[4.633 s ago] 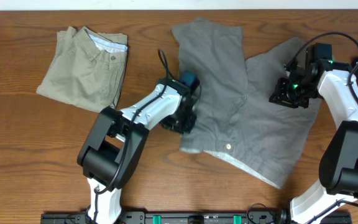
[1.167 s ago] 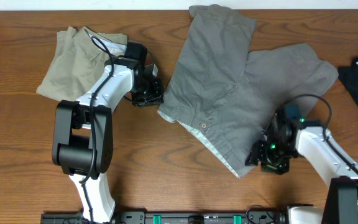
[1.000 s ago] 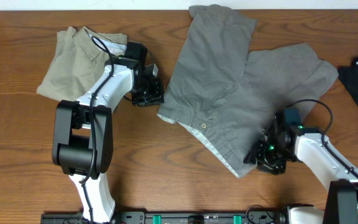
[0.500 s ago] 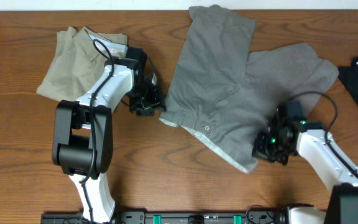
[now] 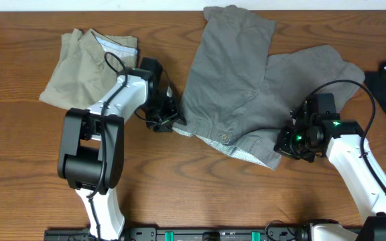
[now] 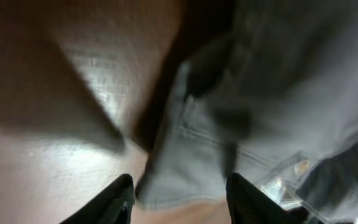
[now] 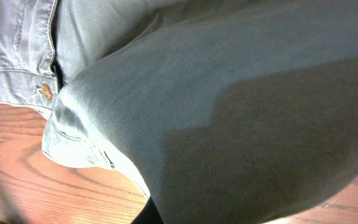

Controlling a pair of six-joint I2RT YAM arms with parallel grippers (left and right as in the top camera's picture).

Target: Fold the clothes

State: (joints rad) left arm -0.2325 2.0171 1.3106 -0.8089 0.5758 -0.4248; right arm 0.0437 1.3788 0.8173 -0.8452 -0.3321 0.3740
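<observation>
Right gripper [image 5: 290, 142] clamped on grey shorts [image 5: 240, 80] edge, fabric bunched. Left gripper [image 6: 179, 190] jaws apart, straddling waistband corner. Khaki shorts [image 5: 89, 67] folded, far left.

Close view of grey shorts [image 7: 241, 81], filling the field from 12 through 5 o'clock. Toward 10 o'clock, stitched waistband [image 7: 11, 79] with a small coppery button [image 7: 45, 91] on it. Just below the button, toward 8 o'clock, a rounded fold of cloth bulging forward, its paler seamed edge seen against the wood. Broad soft shadow across the cloth from centre to 4 o'clock. Brown wood-grain counter [image 7: 17, 180] bare at 7 to 8 o'clock, and again as a thin strip near 4 o'clock. At 6 o'clock, on the very edge, a dark sliver [image 7: 146, 216], too little shown to identify.
</observation>
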